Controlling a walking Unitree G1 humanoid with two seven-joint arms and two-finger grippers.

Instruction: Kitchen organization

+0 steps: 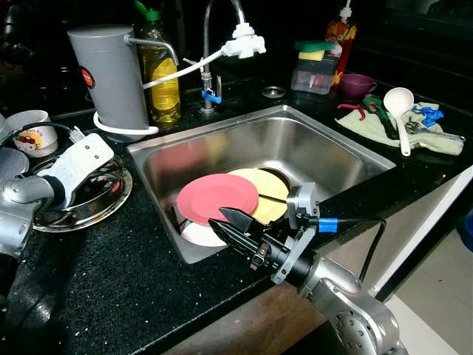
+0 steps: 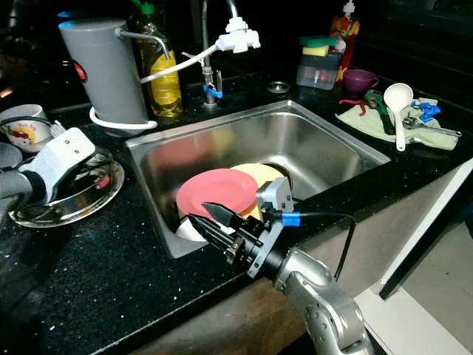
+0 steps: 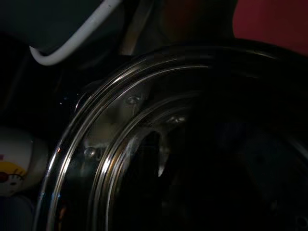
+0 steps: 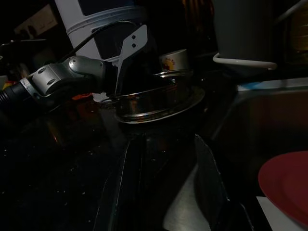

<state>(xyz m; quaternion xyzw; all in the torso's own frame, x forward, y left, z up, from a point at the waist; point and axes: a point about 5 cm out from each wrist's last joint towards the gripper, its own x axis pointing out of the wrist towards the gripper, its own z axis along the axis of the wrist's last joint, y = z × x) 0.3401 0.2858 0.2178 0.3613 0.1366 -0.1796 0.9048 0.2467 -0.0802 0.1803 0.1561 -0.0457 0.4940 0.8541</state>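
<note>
Steel bowl point(image 4: 159, 98) under the left gripper point(image 1: 77, 166), finger spread unclear; right gripper point(image 1: 233, 225) parted.

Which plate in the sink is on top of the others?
The pink plate. It overlaps the yellow plate beside it and covers most of the white plate underneath, closest to the right hand.

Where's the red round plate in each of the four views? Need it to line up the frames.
Left eye: red round plate in the steel sink, overlapping the yellow plate, just behind the right gripper.
Right eye: same place, sink's front-left part.
Left wrist: red patch at a corner, beyond the shiny steel plate.
Right wrist: red curved edge at the frame's border.
Shared landmark: the shiny steel plate.
</note>
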